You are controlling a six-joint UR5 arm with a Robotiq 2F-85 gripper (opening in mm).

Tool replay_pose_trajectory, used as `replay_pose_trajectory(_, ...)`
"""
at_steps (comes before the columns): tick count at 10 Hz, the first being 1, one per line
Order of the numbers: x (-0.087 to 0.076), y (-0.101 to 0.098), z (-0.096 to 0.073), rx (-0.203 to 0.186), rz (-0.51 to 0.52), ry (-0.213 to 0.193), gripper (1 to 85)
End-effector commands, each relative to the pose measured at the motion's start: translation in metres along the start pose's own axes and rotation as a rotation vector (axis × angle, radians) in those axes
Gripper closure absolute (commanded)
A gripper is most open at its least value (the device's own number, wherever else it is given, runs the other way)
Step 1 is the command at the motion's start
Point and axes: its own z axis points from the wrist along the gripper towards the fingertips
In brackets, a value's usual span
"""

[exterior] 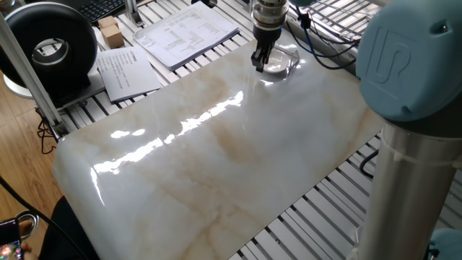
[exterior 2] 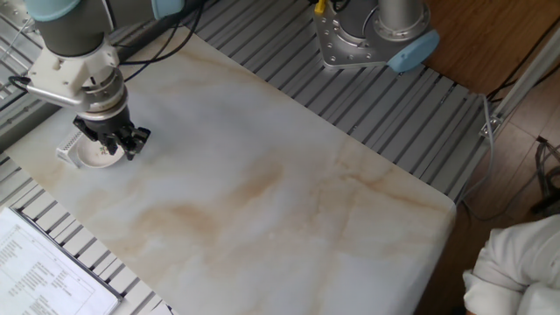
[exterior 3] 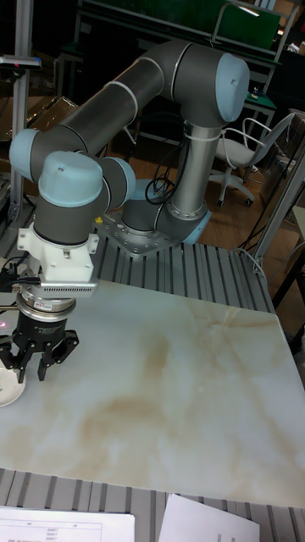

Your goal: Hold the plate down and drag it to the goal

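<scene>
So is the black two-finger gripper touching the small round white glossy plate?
Cannot tell. In each view the gripper stands at the plate's edge and overlaps it, and no view plainly shows either contact or a gap.
</scene>
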Motion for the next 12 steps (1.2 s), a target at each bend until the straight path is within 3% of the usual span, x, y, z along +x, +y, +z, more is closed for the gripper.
replay_pose_trajectory(1, 0.005, -0.012, 0.009, 0.015, -0.005, -0.014, 57.3)
replay_pose_trajectory(6, 0.006, -0.022, 0.017, 0.040, -0.013, -0.020, 60.7)
replay_pose_trajectory(12, 0.014, -0.033, 0.015, 0.049, -0.033, -0.018, 68.7)
